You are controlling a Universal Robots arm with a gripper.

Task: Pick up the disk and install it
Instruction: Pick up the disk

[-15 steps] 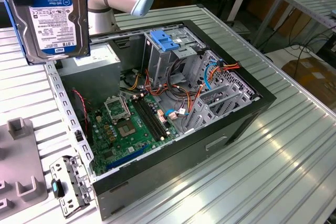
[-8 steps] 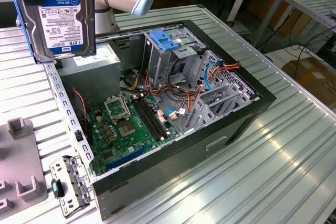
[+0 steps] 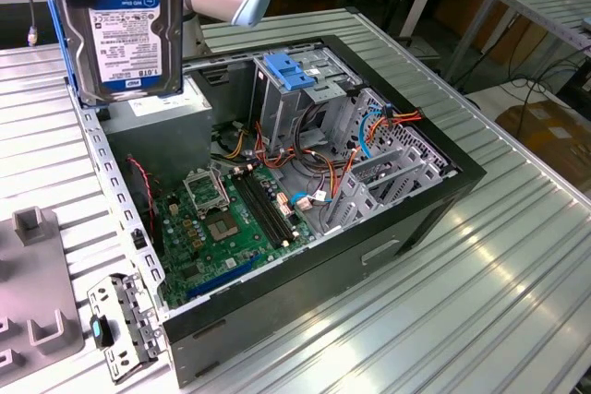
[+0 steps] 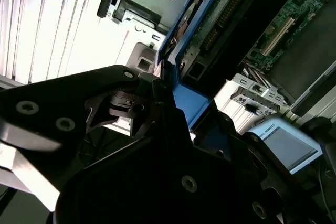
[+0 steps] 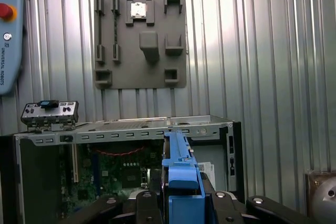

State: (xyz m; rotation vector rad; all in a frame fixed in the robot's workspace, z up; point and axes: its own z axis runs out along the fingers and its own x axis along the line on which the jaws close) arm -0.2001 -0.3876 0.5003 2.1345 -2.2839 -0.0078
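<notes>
The flat rectangular silver-grey metal disk (image 3: 125, 29), with a white-and-blue label and a blue plastic carrier bracket, hangs upright in the air. It is raised above the end of the open black computer case (image 3: 434, 200) on the exterior view's left. The black gripper (image 5: 181, 202) is clamped on it, one finger against each side of the carrier's blue edge.

Under the disk are the grey boxy power supply (image 3: 162, 131) and the perforated silver case rim (image 3: 111, 182). Farther in, a wide light-blue ribbed latch (image 3: 291, 71) tops the metal drive cage. Orange and red cables (image 3: 305, 168) cross the gap above the green motherboard (image 3: 217, 228).

The case lies on a ribbed aluminium table (image 3: 517, 302). A grey moulded fixture plate (image 3: 28, 292) and a small metal port bracket (image 3: 125, 325) sit beside the case. A second ribbed table (image 3: 545, 6) stands well apart.
</notes>
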